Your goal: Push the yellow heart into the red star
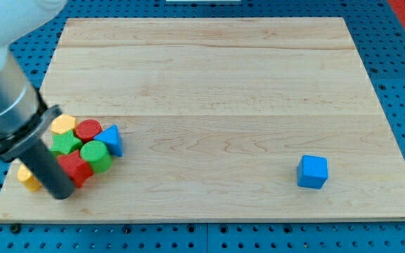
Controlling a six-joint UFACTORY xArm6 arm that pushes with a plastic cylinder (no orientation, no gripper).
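Observation:
My dark rod comes down from the view's upper left, and my tip (61, 195) rests near the board's bottom left corner. A yellow block (27, 177), probably the heart, peeks out just left of the rod, partly hidden by it. The red star (75, 169) lies just right of my tip, touching or nearly touching the rod. The rod stands between the yellow block and the red star.
Packed above the red star are a yellow block (63, 124), a red cylinder (88, 129), a green block (65, 143), a green cylinder (96, 156) and a blue triangle (112, 140). A blue cube (312, 172) sits alone at the lower right. The board's bottom edge (188, 219) is near my tip.

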